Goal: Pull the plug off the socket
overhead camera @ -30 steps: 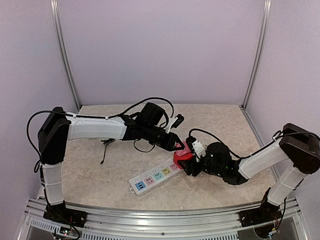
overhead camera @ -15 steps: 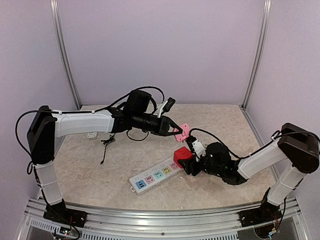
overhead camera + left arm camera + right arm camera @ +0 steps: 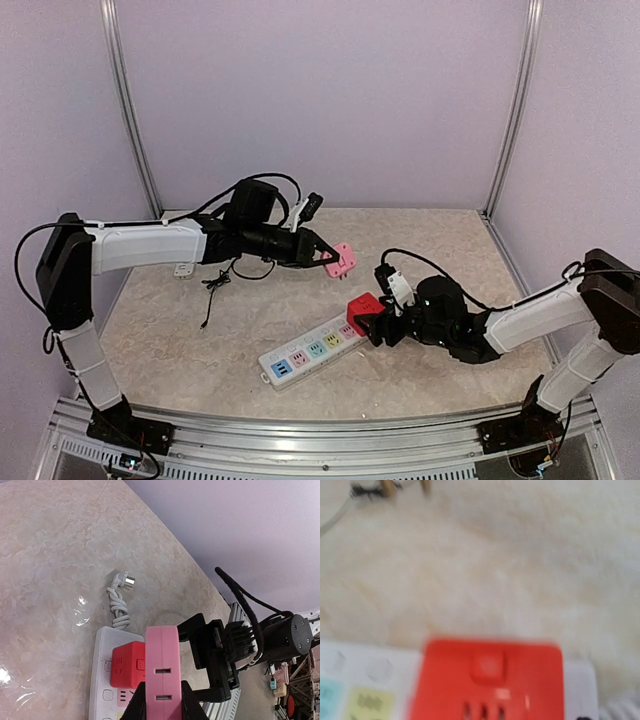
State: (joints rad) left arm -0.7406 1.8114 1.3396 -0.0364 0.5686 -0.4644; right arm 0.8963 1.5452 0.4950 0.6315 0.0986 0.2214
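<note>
- Top view: the left gripper (image 3: 326, 256) is clamped on the pink plug (image 3: 340, 262) and holds it in the air. The plug is well apart from the power strip (image 3: 305, 352) and lies toward 1 o'clock from it.
- The strip lies flat on the table (image 3: 180, 345), running from 8 o'clock to 2 o'clock. A red block (image 3: 362, 312) sits on its 2 o'clock end.
- The right gripper (image 3: 384, 328) is low at that same end, just beside the red block. I cannot tell from here whether its jaws are apart or closed on the strip.
- Left wrist view: both fingers press the flat sides of the pink plug, with its slotted edge facing the camera. The strip and red block lie below it at 9 o'clock. The white cord (image 3: 119, 607) is coiled past the strip's end at 11 o'clock.
- My judgement: the plug looks free of the strip, so what remains is to carry it away cleanly. Hold the clamp firm and move clear of the right arm. Set the plug down on bare table, apart from the cord.
- Right wrist view: this view is blurred. It shows only the red block on the white strip, with yellow and blue faces at 8 o'clock. No fingers show, so this gripper's state is unclear here too. Resting on the strip would likely steady it.
</note>
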